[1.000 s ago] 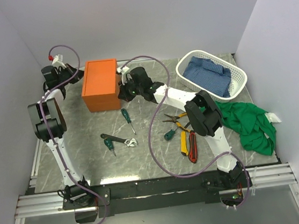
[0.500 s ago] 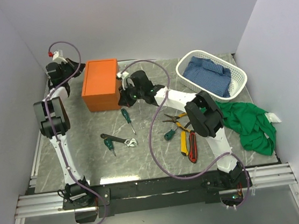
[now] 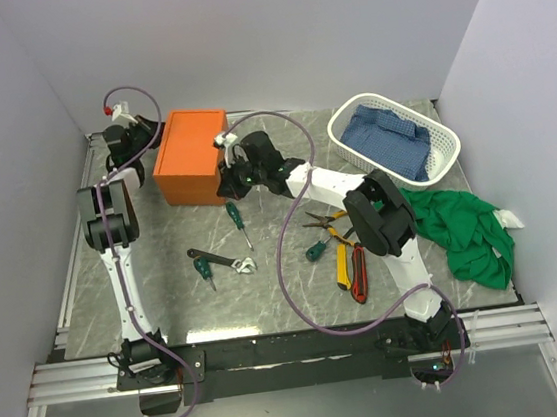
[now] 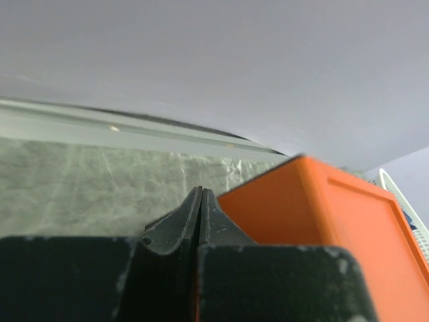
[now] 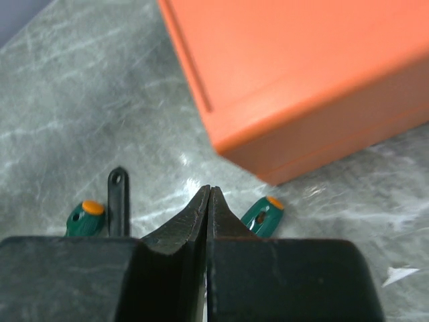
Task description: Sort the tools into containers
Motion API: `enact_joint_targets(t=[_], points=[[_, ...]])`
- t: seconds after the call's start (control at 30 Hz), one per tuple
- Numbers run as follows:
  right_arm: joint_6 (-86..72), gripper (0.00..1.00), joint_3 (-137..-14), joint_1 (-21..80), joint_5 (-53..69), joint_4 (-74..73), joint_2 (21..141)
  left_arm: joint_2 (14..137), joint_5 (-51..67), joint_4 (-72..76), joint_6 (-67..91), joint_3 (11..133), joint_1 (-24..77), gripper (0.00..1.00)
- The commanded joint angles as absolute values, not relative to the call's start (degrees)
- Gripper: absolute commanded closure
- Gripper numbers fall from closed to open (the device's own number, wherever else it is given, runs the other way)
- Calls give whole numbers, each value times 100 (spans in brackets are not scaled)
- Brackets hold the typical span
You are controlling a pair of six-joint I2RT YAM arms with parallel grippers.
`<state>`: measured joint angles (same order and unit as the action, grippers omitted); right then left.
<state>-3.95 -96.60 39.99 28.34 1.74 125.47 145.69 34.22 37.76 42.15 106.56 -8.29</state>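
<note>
Tools: knives (image 3: 352, 273), pliers (image 3: 327, 225), wrench (image 3: 220, 259) and three screwdrivers (image 3: 239, 220) lie loose on the table (image 3: 168, 302), unmoved.
Right gripper (image 5: 208, 201): fingers pressed together, empty, at the box's near right corner; it has edged toward the near side.
Box (image 3: 190, 156): orange, closed, far left of the table, now slightly skewed.
Left gripper (image 4: 200, 201): clenched, empty, beside the box's far left side, moved in from the left.

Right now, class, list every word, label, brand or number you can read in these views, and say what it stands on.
None can be read.
The orange box shows plain faces in all three views.
Any marks on the utility knives or pliers are too small to read.
</note>
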Motion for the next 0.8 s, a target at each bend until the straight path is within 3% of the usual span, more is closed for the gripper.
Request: enact_joint_targets(t=[0.0,0.27,0.47,0.67,0.77], points=[[-799,95,-9967,4017,2234,615,12516,14003,3560,4026,4535,10311,-677,94],[-634,95,-10160,3938,1862,616,12595,13290,3885,4219,4457,9071,-370,92],[-456,95,-9537,3482,2284,44,11910,13026,3710,3877,4210,9044,-378,90],[-229,100,-9132,2725,2803,-518,11260,12490,2778,2857,4096,9106,-1001,85],[-114,100,-8948,2567,2620,-449,11083,12620,2847,2663,3710,9289,-1213,83]])
